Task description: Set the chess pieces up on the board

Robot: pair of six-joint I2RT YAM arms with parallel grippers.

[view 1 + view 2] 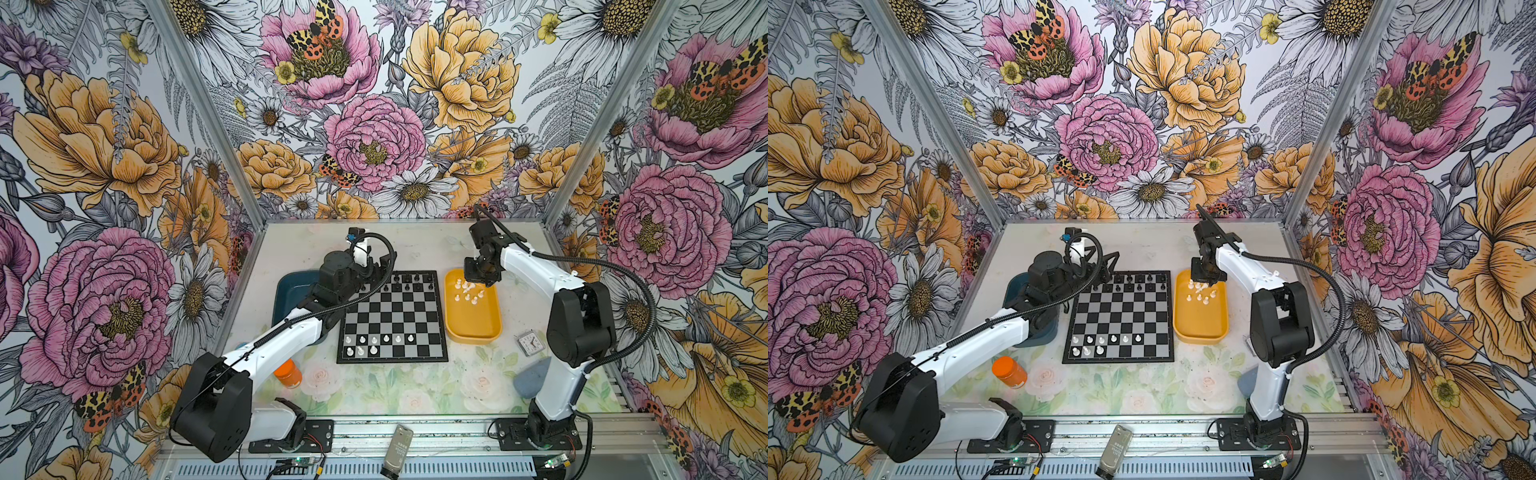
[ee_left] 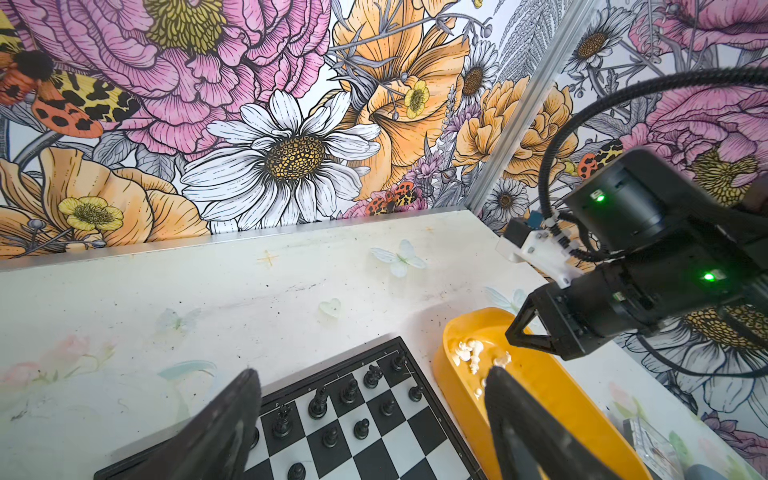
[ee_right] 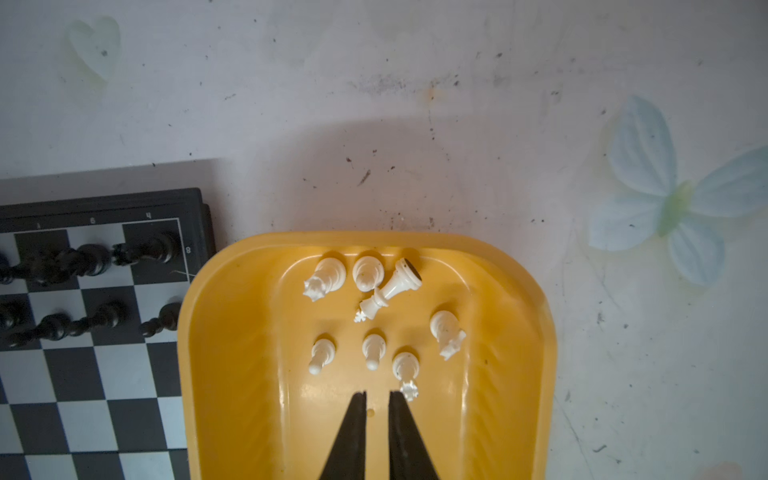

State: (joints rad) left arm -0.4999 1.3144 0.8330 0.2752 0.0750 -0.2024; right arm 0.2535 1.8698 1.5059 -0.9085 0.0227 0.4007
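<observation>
The board (image 1: pixel 392 318) (image 1: pixel 1119 320) lies mid-table, with several white chess pieces (image 1: pixel 374 340) standing along its near rows in both top views. More white chess pieces (image 3: pixel 374 351) lie and stand at the far end of the yellow tray (image 3: pixel 232 332) (image 1: pixel 473 322) to the right of the board. My right gripper (image 3: pixel 377 392) (image 1: pixel 478 282) hangs over that end of the tray with its jaws a narrow gap apart and nothing between them. A crenellated white piece (image 3: pixel 405 368) stands just beside one fingertip. My left gripper (image 2: pixel 372 370) (image 1: pixel 376 270) is wide open above the board's far left corner, holding nothing.
Black pieces (image 1: pixel 409 282) (image 2: pixel 320 403) fill the board's far rows. A dark blue bin (image 1: pixel 291 286) sits left of the board under my left arm. An orange jar (image 1: pixel 288 372) lies front left. A small clock (image 1: pixel 528 344) and a grey-blue lump (image 1: pixel 532 378) are front right.
</observation>
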